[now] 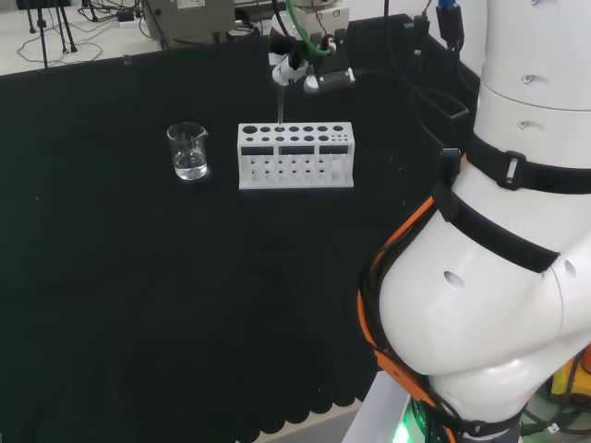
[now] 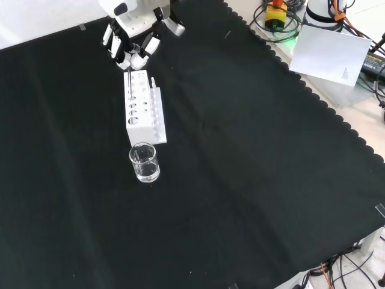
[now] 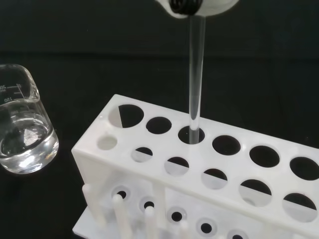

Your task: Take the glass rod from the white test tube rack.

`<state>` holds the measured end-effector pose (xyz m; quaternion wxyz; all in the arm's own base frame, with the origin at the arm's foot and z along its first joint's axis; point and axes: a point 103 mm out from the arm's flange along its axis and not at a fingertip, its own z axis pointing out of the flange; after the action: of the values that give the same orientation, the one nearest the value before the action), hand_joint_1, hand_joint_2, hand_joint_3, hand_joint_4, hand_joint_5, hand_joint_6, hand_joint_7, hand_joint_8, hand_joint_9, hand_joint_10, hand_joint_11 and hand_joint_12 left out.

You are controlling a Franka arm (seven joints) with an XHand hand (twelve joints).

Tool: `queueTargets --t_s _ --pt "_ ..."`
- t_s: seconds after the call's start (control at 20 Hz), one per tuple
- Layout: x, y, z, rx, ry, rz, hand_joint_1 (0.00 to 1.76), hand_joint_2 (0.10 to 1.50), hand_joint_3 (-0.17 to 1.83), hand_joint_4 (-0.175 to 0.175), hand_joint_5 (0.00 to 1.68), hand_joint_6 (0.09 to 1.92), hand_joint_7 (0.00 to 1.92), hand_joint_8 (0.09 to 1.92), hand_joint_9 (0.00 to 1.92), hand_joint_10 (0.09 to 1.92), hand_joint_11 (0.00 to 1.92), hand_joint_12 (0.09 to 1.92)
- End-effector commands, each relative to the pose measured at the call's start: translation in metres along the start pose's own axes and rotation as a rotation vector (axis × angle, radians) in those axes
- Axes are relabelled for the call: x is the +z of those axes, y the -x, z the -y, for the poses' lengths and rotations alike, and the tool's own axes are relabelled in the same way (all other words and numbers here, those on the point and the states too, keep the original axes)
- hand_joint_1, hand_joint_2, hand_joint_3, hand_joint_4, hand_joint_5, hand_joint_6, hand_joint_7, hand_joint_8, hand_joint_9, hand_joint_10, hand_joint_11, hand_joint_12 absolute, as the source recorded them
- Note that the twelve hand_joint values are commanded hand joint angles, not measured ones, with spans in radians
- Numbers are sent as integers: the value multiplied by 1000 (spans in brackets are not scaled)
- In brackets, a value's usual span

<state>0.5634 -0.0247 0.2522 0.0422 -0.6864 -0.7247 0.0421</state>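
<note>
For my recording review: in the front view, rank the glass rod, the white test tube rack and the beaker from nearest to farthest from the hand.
1. Glass rod: right at the hand, standing up out of a hole near the rack's middle.
2. White test tube rack: just below the hand in this view.
3. Beaker: beyond the rack's near end, farthest off.

On the black cloth [image 1: 138, 277] the white test tube rack [image 1: 295, 156] stands a little above the view's middle, its two rows of round holes facing up. At its 9 o'clock, near but apart, stands a clear beaker [image 1: 188, 151] with a little clear liquid in the bottom. At the rack's 12 o'clock hangs the hand [image 1: 297, 63], black and white, its fingers curled about the top of the thin glass rod [image 1: 279, 103]. The rod runs straight down into a back-row hole. The arm's white links [image 1: 499, 258] stand at the rack's 4 o'clock.
</note>
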Motion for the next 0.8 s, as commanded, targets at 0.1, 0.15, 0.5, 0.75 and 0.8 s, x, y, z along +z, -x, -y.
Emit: queueTargets --t_s 0.1,0.15,0.5,0.75,0.8 --pt "-27 -5 4 26 160 -18 1278 742 694 -175 1029 1069 1085 1088 1598 927 939 1102" --pt "-34 -6 5 36 183 -16 1246 691 767 -175 1068 1045 1222 1096 1624 919 994 1060" --pt "-87 -13 19 21 242 -2 1214 526 910 -175 1272 792 1568 945 1765 739 1178 852" --pt "-105 -24 31 14 223 21 1221 495 933 -175 1315 728 1606 899 1792 694 1208 817" --pt "-108 -26 32 12 220 23 1222 493 934 -175 1318 723 1609 895 1795 691 1209 815"
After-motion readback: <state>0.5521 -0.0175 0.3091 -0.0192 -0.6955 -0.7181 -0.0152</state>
